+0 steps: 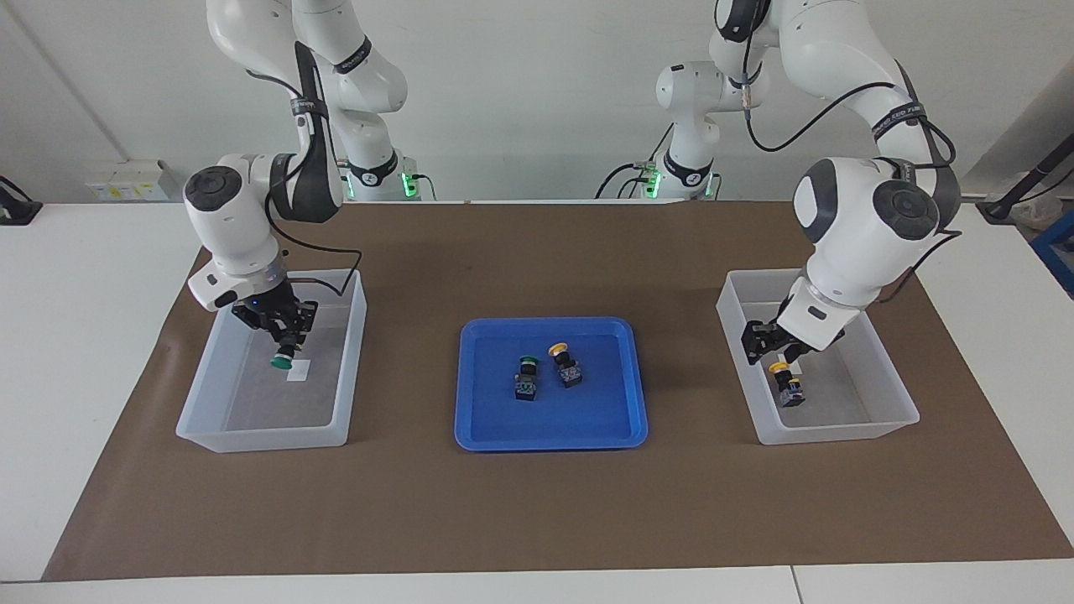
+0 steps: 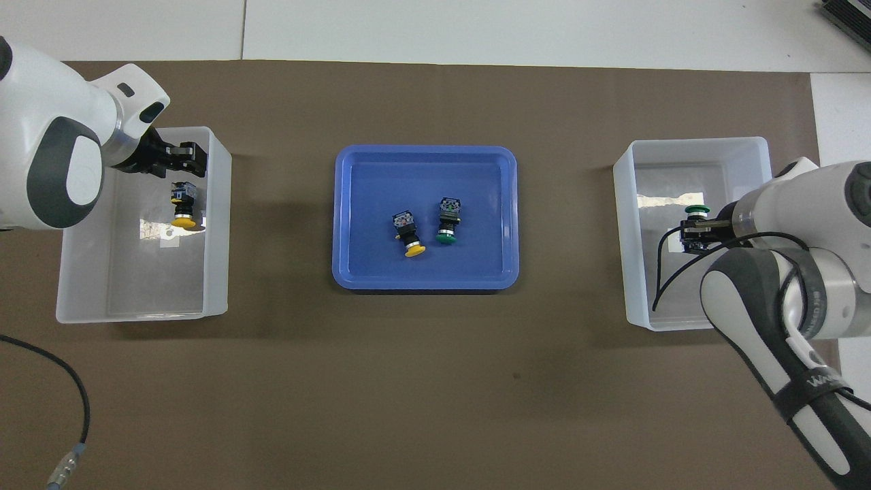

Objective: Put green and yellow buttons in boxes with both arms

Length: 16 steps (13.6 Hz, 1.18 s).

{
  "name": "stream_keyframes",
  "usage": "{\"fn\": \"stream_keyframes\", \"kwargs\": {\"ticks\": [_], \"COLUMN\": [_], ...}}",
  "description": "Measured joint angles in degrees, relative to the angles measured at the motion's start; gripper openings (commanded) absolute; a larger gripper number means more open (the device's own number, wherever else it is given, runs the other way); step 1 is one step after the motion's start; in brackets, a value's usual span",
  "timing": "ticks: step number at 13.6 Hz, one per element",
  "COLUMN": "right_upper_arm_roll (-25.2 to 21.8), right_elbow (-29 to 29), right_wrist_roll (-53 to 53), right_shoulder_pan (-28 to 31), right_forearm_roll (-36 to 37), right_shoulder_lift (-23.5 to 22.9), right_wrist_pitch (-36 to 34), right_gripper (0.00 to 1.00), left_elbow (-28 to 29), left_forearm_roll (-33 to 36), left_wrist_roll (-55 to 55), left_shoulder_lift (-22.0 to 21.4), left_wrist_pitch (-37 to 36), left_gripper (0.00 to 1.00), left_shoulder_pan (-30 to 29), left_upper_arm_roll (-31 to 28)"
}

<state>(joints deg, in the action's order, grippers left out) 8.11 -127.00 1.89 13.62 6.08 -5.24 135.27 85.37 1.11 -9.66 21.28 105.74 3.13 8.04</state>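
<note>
One yellow button [image 1: 787, 387] lies in the left arm's box [image 1: 889, 415], the left hand [image 1: 768, 348] spread above it. The right hand [image 1: 285, 340] pinches a green button [image 1: 281, 362] inside the other box [image 1: 210, 436]. Two buttons [image 1: 545, 373] remain in the blue tray [image 1: 503, 436].

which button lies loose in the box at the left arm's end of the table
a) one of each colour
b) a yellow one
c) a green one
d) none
b: a single yellow-capped button lies on the floor of that box, clear of the left tool above it; the overhead view shows the same yellow cap in that box and no green one.
</note>
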Motion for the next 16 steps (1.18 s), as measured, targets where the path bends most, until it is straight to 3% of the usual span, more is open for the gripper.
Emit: {"fn": "stream_keyframes", "kwargs": {"ticks": [1, 4, 7, 13, 16], "right_upper_arm_roll": [0.00, 0.00, 0.25, 1.26, 2.77], "right_elbow": [-0.38, -0.41, 0.68, 10.59, 13.66], "right_wrist_roll": [-0.06, -0.08, -0.09, -0.09, -0.09], "right_shoulder_pan": [0.39, 0.98, 0.93, -2.10, -2.21], "right_forearm_roll": [0.00, -0.01, -0.02, -0.87, -3.72], "right_shoulder_lift": [-0.11, -0.08, 0.56, 4.05, 3.88], "right_wrist_pitch": [0.22, 0.23, 0.19, -8.91, -9.65], "right_gripper": [0.86, 1.00, 1.00, 1.00, 1.00], "left_elbow": [-0.18, -0.20, 0.77, 6.29, 8.19], "left_forearm_roll": [-0.01, 0.00, 0.00, 0.00, 0.00], "left_wrist_roll": [-2.05, -8.97, -15.97, -32.30, -36.50], "left_shoulder_lift": [0.01, 0.08, 0.39, 2.35, 4.54], "left_wrist_pitch": [-0.12, 0.02, 2.85, 17.81, 24.82], "left_gripper": [0.65, 0.62, 0.57, 0.57, 0.58], "left_shoulder_pan": [1.77, 7.27, 11.76, 19.84, 21.53], "left_upper_arm_roll": [0.06, 0.13, 0.16, 0.20, 0.18]}}
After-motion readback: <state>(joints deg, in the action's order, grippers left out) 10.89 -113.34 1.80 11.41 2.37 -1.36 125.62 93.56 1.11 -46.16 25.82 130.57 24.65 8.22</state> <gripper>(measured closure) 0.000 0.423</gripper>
